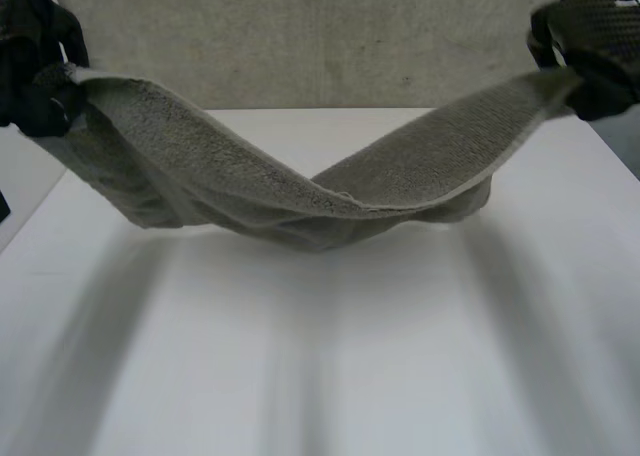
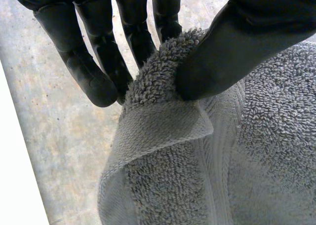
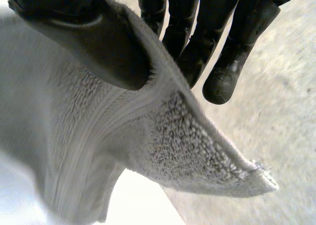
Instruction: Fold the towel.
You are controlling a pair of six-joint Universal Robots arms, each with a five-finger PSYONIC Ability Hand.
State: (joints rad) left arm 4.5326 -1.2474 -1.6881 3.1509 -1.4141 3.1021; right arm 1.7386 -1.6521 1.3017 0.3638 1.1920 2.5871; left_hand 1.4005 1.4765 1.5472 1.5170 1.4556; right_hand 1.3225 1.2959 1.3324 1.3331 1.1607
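In the head view the left robot hand (image 1: 40, 66) and the right robot hand (image 1: 590, 41) are raised well apart, each pinching one end of the towel (image 1: 300, 201), so the cloth hangs between them as a sagging sling over the white bench (image 1: 320, 376); I judge the wide spread is meant to draw the top edge out and let the rest drop free, ready to be laid down for a fold, though the slack middle twists over on itself, and I cannot tell whether its lowest part touches the bench; the towel is grey-green and thick, with a looped pile and a flatter edge running up toward each robot hand. In the left wrist view the thumb (image 2: 232, 47) presses a bunched bit of the towel's corner against the straight fingers (image 2: 94, 67), a pinch rather than a full curl; just past the thumb a flat woven hem band folds over, and the coarse loops fall away from the palm. In the right wrist view the thumb (image 3: 98, 42) clamps the cloth against the fingers (image 3: 227, 72) a little in from the corner, so the frayed corner tip sticks out free beyond the fingertips; a ribbed band runs away from the thumb.
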